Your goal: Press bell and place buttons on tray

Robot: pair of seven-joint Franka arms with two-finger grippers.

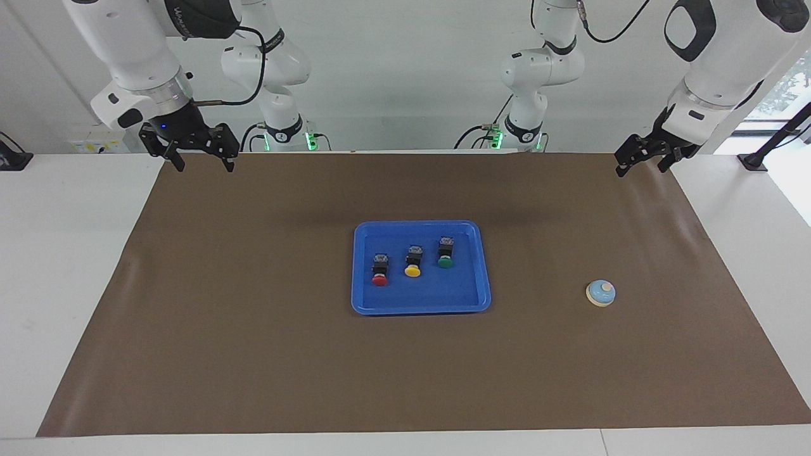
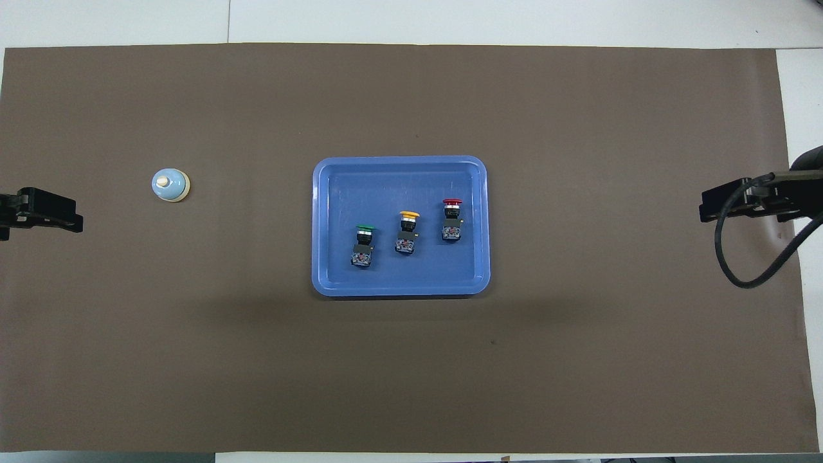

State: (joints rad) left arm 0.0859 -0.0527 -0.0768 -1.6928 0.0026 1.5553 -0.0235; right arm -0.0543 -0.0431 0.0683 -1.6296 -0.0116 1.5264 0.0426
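The blue tray [image 1: 421, 304] [image 2: 334, 283] sits mid-mat with three buttons lying in it in a row: red [image 1: 379, 272] [image 2: 452, 220], yellow [image 1: 412, 263] [image 2: 407, 231] and green [image 1: 445, 253] [image 2: 364, 244]. The light blue bell [image 1: 600, 293] [image 2: 170, 185] stands alone on the mat toward the left arm's end. My left gripper [image 1: 641, 166] [image 2: 48, 212] hangs open, raised over the middle of the mat's edge at its own end, well apart from the bell. My right gripper [image 1: 199, 160] [image 2: 730, 200] waits open over the middle of the mat's edge at the right arm's end.
A brown mat [image 1: 253, 316] covers most of the white table [image 1: 63, 253]. A black cable [image 2: 739, 257] loops down from the right arm at that end of the mat.
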